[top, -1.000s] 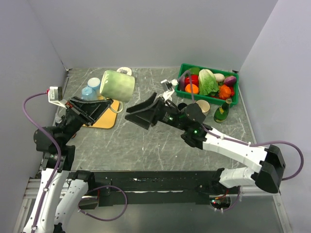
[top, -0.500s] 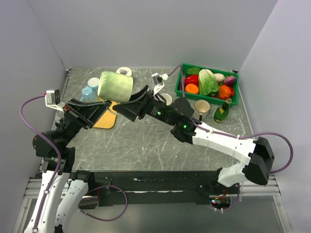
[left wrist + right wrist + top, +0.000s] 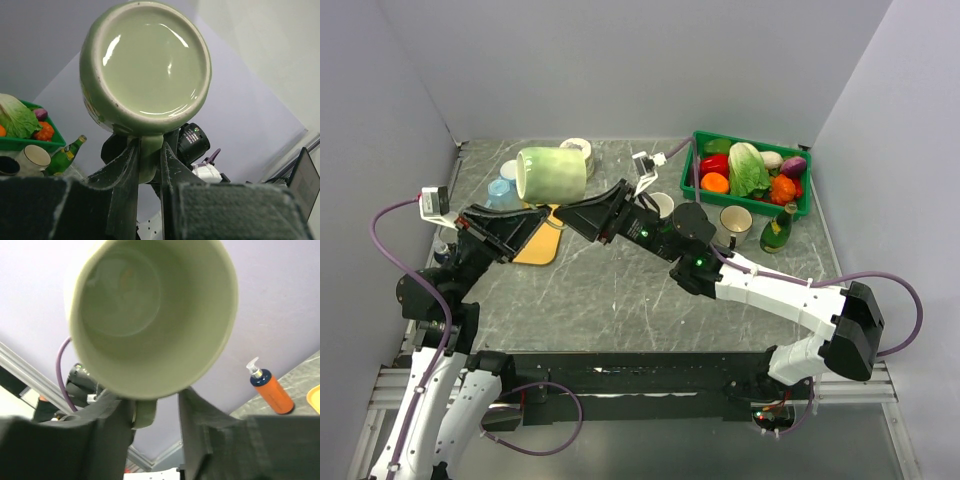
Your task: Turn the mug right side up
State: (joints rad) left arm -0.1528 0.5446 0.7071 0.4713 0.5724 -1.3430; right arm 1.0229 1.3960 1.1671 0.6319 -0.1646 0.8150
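Top external view: the pale green mug (image 3: 555, 172) hangs in the air above the far left part of the dark marbled table (image 3: 620, 290), lying on its side, flat base toward the left arm and open mouth toward the right arm. It touches no surface. An orange cutting board (image 3: 535, 248) lies on the table near it, on the near side.

Left wrist view: the left gripper (image 3: 149, 167) has its two fingers pressed onto the mug's handle (image 3: 149, 150), which sits squeezed between them, with the glossy base of the mug filling the upper frame.

Right wrist view: the camera looks straight into the mug's empty mouth. The right gripper (image 3: 150, 412) has one finger on each side of the same handle; one finger lies against it, while a strip of wall shows between the handle and the other finger, so whether it grips cannot be told. An orange pump bottle (image 3: 267, 390) stands on the table beyond.

At the far right a green crate (image 3: 750, 138) holds vegetables, with a beige cup (image 3: 736, 220) and a green bottle (image 3: 777, 232) just beside it
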